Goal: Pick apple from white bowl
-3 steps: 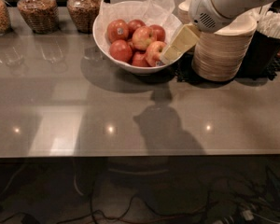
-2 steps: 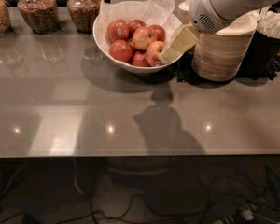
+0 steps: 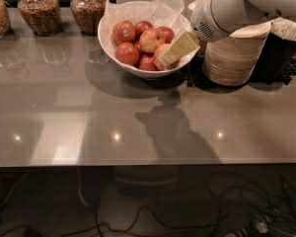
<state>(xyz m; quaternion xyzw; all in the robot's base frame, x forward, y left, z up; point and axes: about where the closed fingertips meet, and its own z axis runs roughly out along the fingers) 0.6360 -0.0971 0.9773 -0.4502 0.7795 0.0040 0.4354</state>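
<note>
The white bowl [image 3: 108, 38], lined with crinkled white paper, stands at the back of the grey counter and holds several red apples. The apple [image 3: 159, 52] with a paler yellowish side lies at the bowl's right front, and its sticker does not show. A deeper red apple [image 3: 124, 32] at the left carries a dark sticker. My gripper [image 3: 166, 58], cream-coloured on a white arm [image 3: 222, 9], reaches in from the right over the bowl's rim. Its tip is moving above the right side of the yellowish apple and hides part of it.
A tall stack of tan disposable bowls [image 3: 234, 53] stands just right of the white bowl, under my arm. A dark container [image 3: 281, 53] is further right. Glass jars of grain [image 3: 37, 11] line the back left. The counter's front edge [image 3: 138, 163] runs across the view.
My gripper has moved a little to the left, further into the bowl and closer to the right front apple. The bowl and apples have not moved.
</note>
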